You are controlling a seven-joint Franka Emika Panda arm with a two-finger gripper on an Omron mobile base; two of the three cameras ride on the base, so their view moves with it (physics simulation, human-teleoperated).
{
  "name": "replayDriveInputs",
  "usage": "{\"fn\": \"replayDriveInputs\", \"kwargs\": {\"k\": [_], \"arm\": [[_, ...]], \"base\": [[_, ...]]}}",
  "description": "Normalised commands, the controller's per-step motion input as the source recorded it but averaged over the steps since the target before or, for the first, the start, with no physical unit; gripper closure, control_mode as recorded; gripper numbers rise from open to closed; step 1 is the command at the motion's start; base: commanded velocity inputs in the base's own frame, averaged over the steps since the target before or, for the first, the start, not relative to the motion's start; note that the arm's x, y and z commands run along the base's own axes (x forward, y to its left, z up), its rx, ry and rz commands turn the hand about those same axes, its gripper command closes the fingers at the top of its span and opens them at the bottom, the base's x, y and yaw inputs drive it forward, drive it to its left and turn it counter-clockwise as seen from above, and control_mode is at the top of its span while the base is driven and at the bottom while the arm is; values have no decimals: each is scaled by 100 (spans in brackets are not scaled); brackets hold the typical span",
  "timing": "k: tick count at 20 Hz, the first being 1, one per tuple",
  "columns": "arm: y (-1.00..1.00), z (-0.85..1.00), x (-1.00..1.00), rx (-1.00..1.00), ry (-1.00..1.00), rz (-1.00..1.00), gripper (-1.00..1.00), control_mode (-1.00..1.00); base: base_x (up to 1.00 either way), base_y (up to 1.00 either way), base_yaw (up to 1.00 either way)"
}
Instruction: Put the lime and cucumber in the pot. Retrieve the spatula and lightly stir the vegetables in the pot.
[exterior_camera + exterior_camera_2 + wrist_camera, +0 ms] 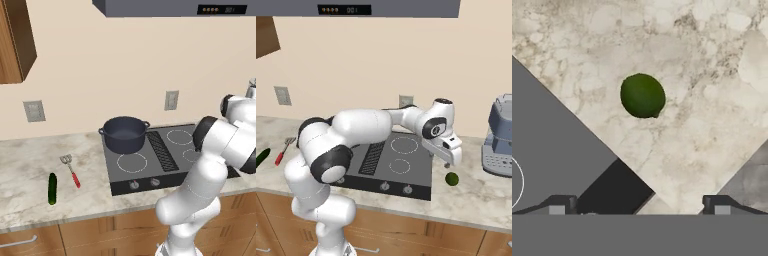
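A round dark green lime (452, 178) lies on the marble counter right of the stove; in the hand view the lime (642, 95) sits ahead of the spread fingertips (559, 205). My gripper (448, 162) hovers just above and left of it, open and holding nothing. The dark blue-grey pot (124, 133) stands on the stove's back left burner, with nothing visible inside it. The cucumber (52, 188) lies on the counter left of the stove, its end also visible at the left edge of the right base view (262, 158). The red-handled spatula (72, 171) lies beside it.
The black cooktop (165, 152) with front knobs fills the counter's middle. A grey coffee machine (499, 137) stands at the far right. A range hood (180, 7) hangs overhead, and the counter's front edge (752, 170) runs well clear of the lime.
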Motion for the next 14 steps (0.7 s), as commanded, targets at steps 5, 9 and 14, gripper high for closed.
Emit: {"fn": "replayDriveInputs", "kwargs": {"k": [5,9,14], "arm": [[-21,-18,0,0,0,16,-100,-100],[-24,-21,0,0,0,26,-100,-100],[-32,-29,8,1,-2,18,-100,-100]], "base": [[0,0,0],[0,0,0],[0,0,0]]}}
